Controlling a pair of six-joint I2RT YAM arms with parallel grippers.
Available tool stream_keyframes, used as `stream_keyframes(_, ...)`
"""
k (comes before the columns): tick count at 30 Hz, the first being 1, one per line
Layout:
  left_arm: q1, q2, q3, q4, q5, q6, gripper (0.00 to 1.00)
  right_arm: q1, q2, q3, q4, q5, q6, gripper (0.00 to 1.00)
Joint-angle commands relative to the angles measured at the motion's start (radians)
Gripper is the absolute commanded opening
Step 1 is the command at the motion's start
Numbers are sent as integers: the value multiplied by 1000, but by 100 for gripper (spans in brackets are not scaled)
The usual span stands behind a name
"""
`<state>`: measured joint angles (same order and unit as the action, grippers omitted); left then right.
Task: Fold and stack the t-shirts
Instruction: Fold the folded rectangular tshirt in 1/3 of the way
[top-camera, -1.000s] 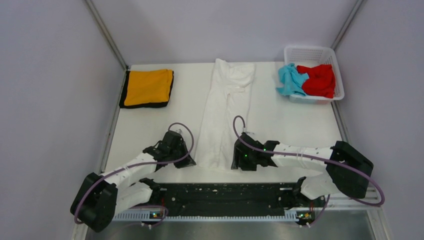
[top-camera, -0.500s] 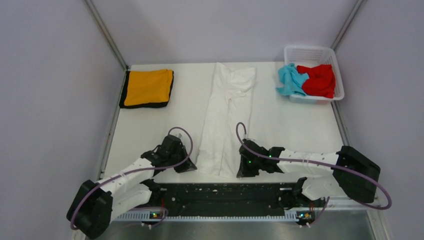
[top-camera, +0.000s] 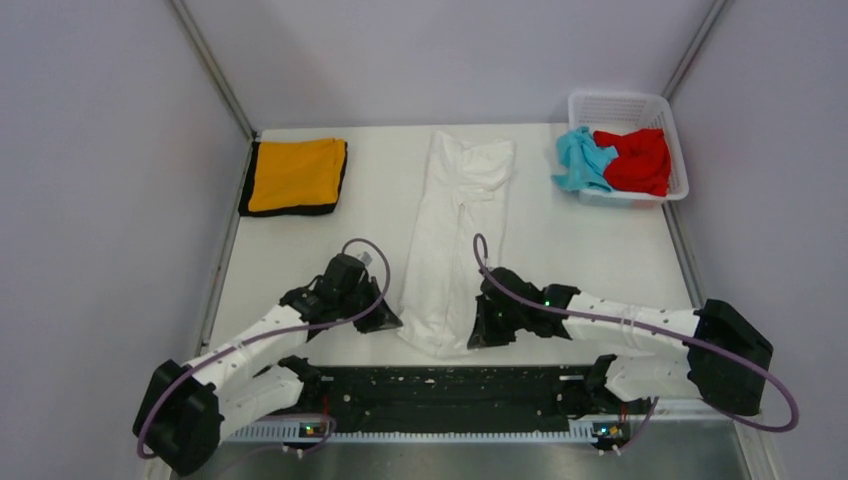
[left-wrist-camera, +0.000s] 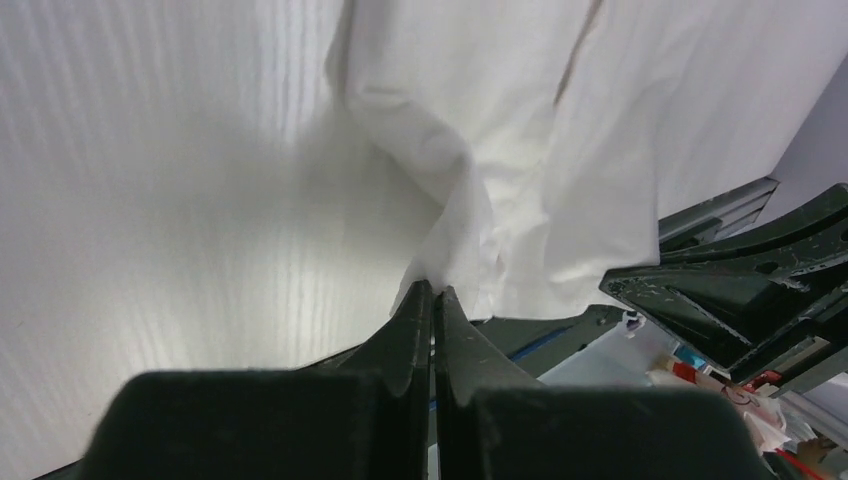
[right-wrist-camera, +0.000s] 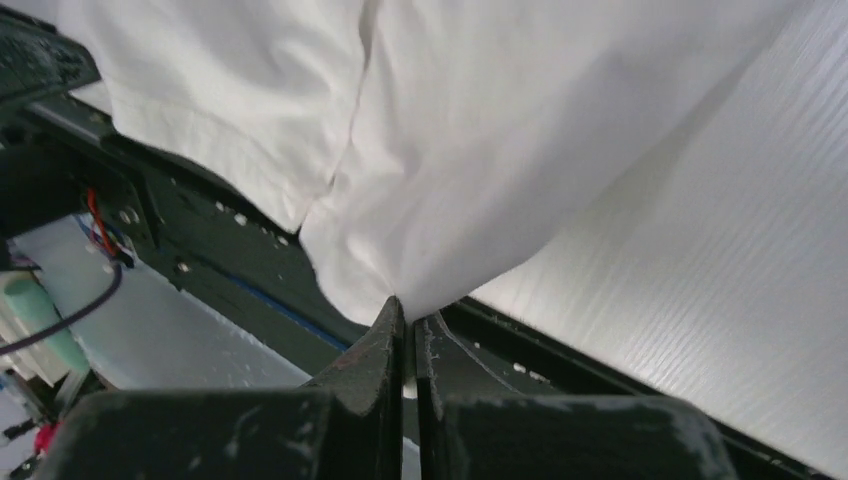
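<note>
Hem of white t-shirt (top-camera: 455, 220) in tight pinch of left tool (left-wrist-camera: 432, 290), right tool (right-wrist-camera: 403, 305).

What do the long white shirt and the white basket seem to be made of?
White t-shirt: soft matte cloth, perhaps cotton; it creases and shows a stitched hem. Basket: rigid white plastic, probably, judging by its thin moulded lattice walls.
</note>
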<state>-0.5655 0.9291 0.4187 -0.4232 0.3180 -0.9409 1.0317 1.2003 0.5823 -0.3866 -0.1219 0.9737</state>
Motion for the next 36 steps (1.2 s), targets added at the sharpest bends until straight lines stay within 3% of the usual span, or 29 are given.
stream_keyframes(1, -1, 135, 176, 71, -52, 57, 0, -119, 21, 103, 2, -8, -120, 0)
stream_keyframes(6, 6, 373, 440, 4, -181, 111, 0, -231, 67, 200, 23, 27, -221, 0)
stream_keyframes(11, 36, 575, 674, -29, -199, 170, 0, -337, 143, 279, 37, 70, -278, 0)
stream_keyframes(21, 84, 839, 1013, -136, -267, 246, 0, -453, 290, 460, 41, 182, -367, 0)
stream_keyframes(36, 125, 1090, 1309, -171, -293, 310, 0, -592, 424, 533, 148, 89, -420, 0)
